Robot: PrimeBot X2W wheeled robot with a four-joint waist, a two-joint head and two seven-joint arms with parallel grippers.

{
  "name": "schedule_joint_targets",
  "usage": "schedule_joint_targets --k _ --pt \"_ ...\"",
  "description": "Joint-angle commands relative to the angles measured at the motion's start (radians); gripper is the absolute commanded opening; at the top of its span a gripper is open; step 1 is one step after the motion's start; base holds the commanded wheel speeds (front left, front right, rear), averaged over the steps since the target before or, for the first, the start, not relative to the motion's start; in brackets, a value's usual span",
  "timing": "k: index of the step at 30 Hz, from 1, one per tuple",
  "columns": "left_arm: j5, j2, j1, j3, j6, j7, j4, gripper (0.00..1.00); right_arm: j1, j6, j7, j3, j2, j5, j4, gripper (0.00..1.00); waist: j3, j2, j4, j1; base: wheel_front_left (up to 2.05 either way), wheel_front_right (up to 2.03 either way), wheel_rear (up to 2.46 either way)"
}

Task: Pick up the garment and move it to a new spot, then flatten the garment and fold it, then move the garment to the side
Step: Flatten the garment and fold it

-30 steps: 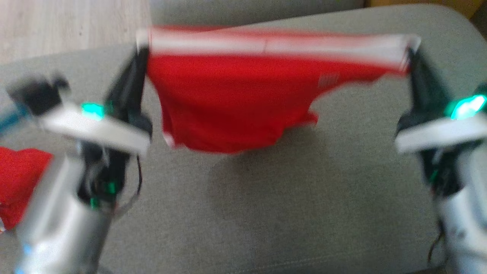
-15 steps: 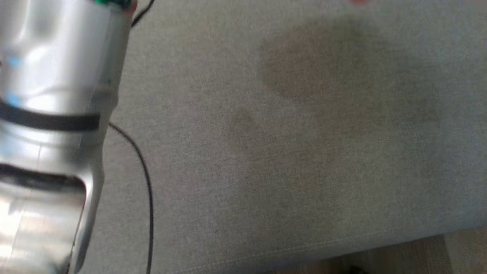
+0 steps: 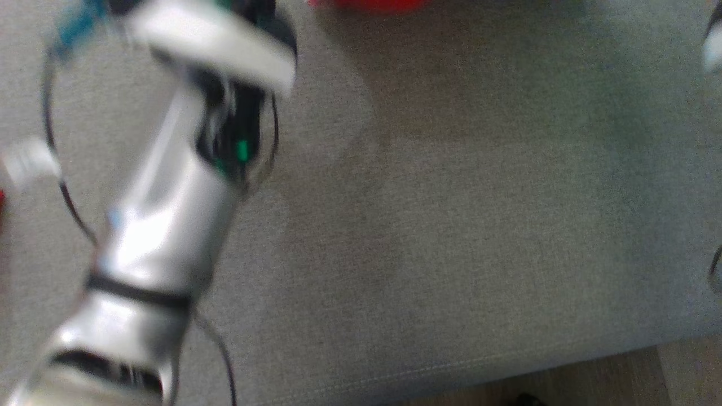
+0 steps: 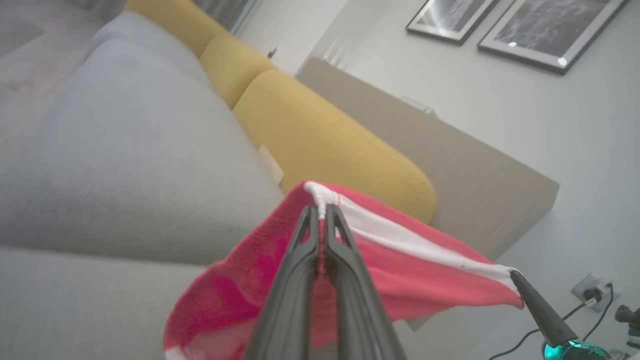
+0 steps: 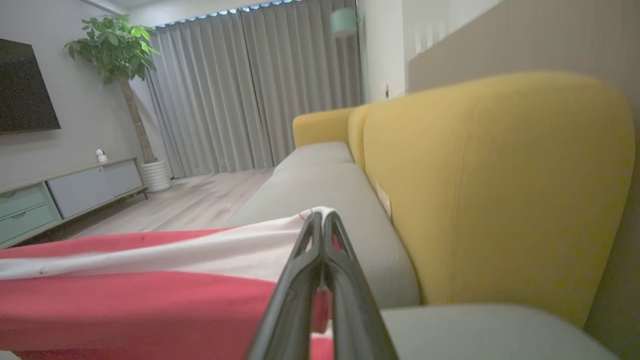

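Observation:
The garment (image 4: 425, 270) is red with a white band and hangs stretched in the air between my two grippers, above the grey sofa seat (image 3: 451, 254). My left gripper (image 4: 320, 212) is shut on one corner of the white band. My right gripper (image 5: 320, 217) is shut on the other corner of the garment (image 5: 125, 300); its dark finger (image 4: 540, 312) shows in the left wrist view. The head view is blurred: it shows my left forearm (image 3: 163, 225) and a red sliver of the garment (image 3: 366, 4) at the top edge.
Yellow back cushions (image 5: 490, 190) rise behind the seat, with a beige wall panel (image 4: 450, 150) behind them. The seat's front edge and wooden floor (image 3: 592, 383) lie at the head view's bottom. A TV cabinet (image 5: 60, 195), a plant (image 5: 120, 45) and curtains stand across the room.
The head camera has swung down, so the garment has slid from the middle of its view to the top edge. Both grippers stay shut.

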Motion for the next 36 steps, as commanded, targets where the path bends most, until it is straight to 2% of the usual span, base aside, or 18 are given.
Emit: schedule_joint_targets --k 1,2,3,5,12,20,23,27,31,36 --pt "0.019 0.032 0.077 0.036 -0.006 -0.005 -0.076 0.0 0.109 -0.001 0.016 -0.023 0.001 0.029 -0.069 0.0 -0.028 0.0 0.015 -0.0001 0.0 0.0 0.0" --pt "0.033 0.032 0.14 0.043 -0.006 -0.005 -0.103 0.0 0.174 -0.001 0.021 -0.037 0.007 0.038 -0.093 0.0 -0.04 0.0 0.018 -0.0001 0.0 0.0 0.0" --pt "0.033 0.032 0.14 0.043 -0.006 -0.005 -0.103 0.0 0.174 -0.001 0.021 -0.037 0.007 0.038 -0.093 0.0 -0.04 0.0 0.018 -0.0001 0.0 0.0 0.0" --pt "0.07 0.029 0.265 0.062 -0.006 -0.005 -0.16 0.0 0.303 -0.001 0.038 -0.069 0.024 0.052 -0.143 0.0 -0.066 0.0 0.024 -0.0001 0.0 0.0 0.0" --pt "0.202 0.003 0.643 0.131 -0.006 -0.006 -0.345 0.0 0.685 -0.001 0.146 -0.173 0.111 0.05 -0.33 0.0 -0.164 0.0 0.033 -0.0001 0.0 0.0 0.0" --pt "0.29 -0.016 0.916 0.19 -0.006 -0.006 -0.481 0.0 0.933 -0.001 0.312 -0.245 0.195 -0.009 -0.549 0.0 -0.255 0.0 0.04 -0.0001 0.0 0.0 0.0" --pt "0.29 -0.018 0.954 0.19 -0.002 -0.006 -0.503 0.0 0.952 -0.001 0.374 -0.258 0.208 -0.023 -0.608 0.0 -0.267 0.0 0.049 -0.0001 0.0 0.0 0.0" --pt "0.262 -0.019 0.922 0.159 0.027 -0.006 -0.491 0.0 0.9 -0.001 0.455 -0.265 0.212 -0.04 -0.607 0.0 -0.264 0.0 0.069 -0.0001 0.0 0.0 0.0" --pt "0.218 -0.019 0.824 0.121 0.056 -0.006 -0.447 0.0 0.795 -0.001 0.538 -0.264 0.2 -0.037 -0.538 0.0 -0.238 0.0 0.098 -0.0001 0.0 0.0 0.0" --pt "0.15 -0.019 0.655 0.074 0.086 -0.006 -0.354 0.0 0.635 -0.001 0.623 -0.265 0.147 -0.04 -0.42 0.0 -0.183 0.0 0.131 -0.0001 0.0 0.0 0.0"
